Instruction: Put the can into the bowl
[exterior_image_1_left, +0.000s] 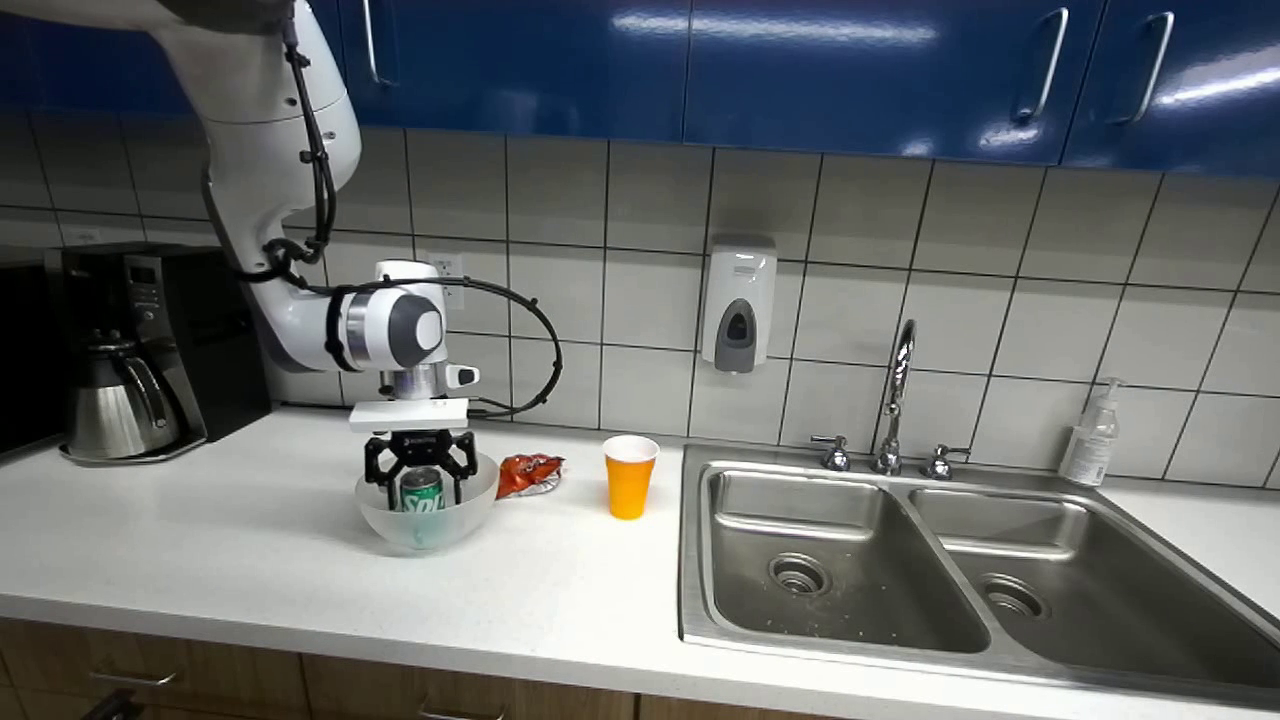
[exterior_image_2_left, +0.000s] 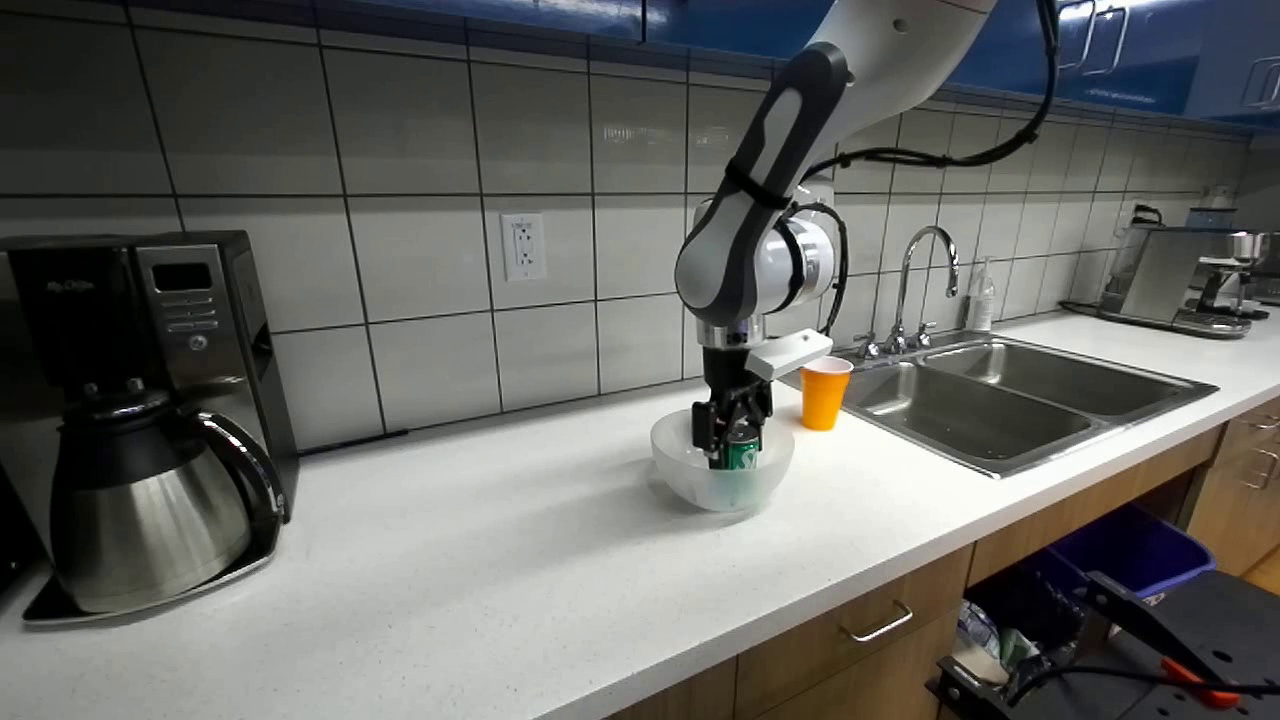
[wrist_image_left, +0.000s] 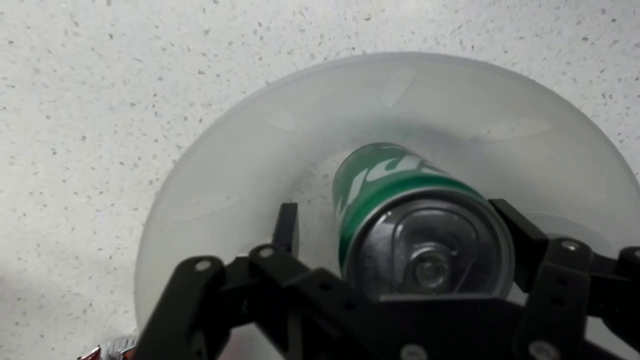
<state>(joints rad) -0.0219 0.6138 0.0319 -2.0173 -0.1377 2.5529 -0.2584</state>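
Note:
The green can (exterior_image_1_left: 421, 492) with a silver top stands inside the whitish translucent bowl (exterior_image_1_left: 470, 515) on the counter. The can (exterior_image_2_left: 742, 455) and the bowl (exterior_image_2_left: 688, 472) show in both exterior views. My gripper (exterior_image_1_left: 425, 494) points down into the bowl, with its fingers on either side of the can. In the wrist view the can (wrist_image_left: 385, 172) looks upright or slightly tilted within the bowl (wrist_image_left: 215, 190). The gripper (wrist_image_left: 400, 225) is open. A gap shows between the left finger and the can; the right finger is at or close to its rim. The can's base is partly hidden.
A red packet (exterior_image_1_left: 527, 474) lies just beside the bowl. An orange cup (exterior_image_1_left: 630, 480) stands between the packet and the metal sink (exterior_image_1_left: 700, 560). A coffee maker (exterior_image_2_left: 200, 330) with a steel carafe stands farther along the counter. The tiled wall is behind the arm.

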